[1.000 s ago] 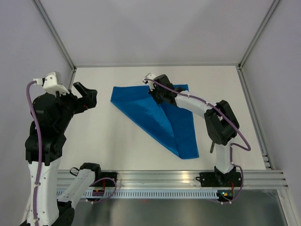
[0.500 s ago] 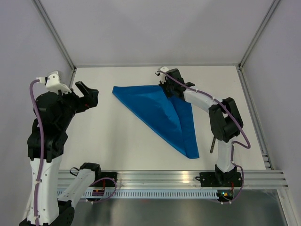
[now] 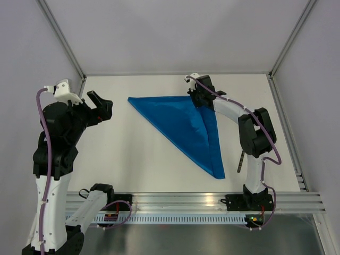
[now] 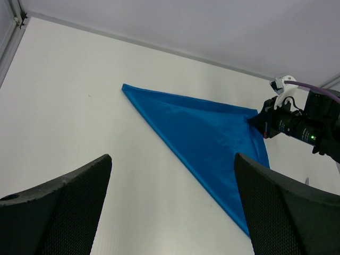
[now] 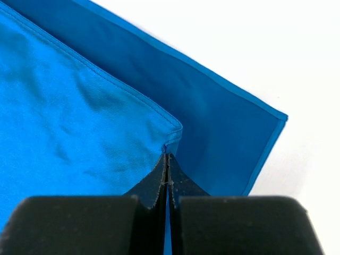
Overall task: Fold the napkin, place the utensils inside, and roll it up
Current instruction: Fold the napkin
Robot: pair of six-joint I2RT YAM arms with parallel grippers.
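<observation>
Finds the napkin lying on the white table as a bright-blue triangle: one point at the far left, one at the near right, the square corner at the far right. Shows two layers there, the upper one folded over the lower. Sees the right hand at that far right corner, clenched on the tip of the upper layer, its two dark fingertips pressed flat together with the hemmed cloth corner caught between them. From the right wrist, catches the upper layer's corner sitting just short of the lower layer's corner, so that a darker blue border of the lower layer shows beyond it (stitched hems plain on both edges). Places the left hand raised at the table's left side, released and spread wide, well apart from the napkin and touching nothing. From the left wrist, looks between those spread fingers down at most of the triangle, faintly creased, with a small green light lit on the right arm. Picks out the knife as a slim dark piece on the table just beside the right arm's lower link, near the napkin's near point but apart from it.
</observation>
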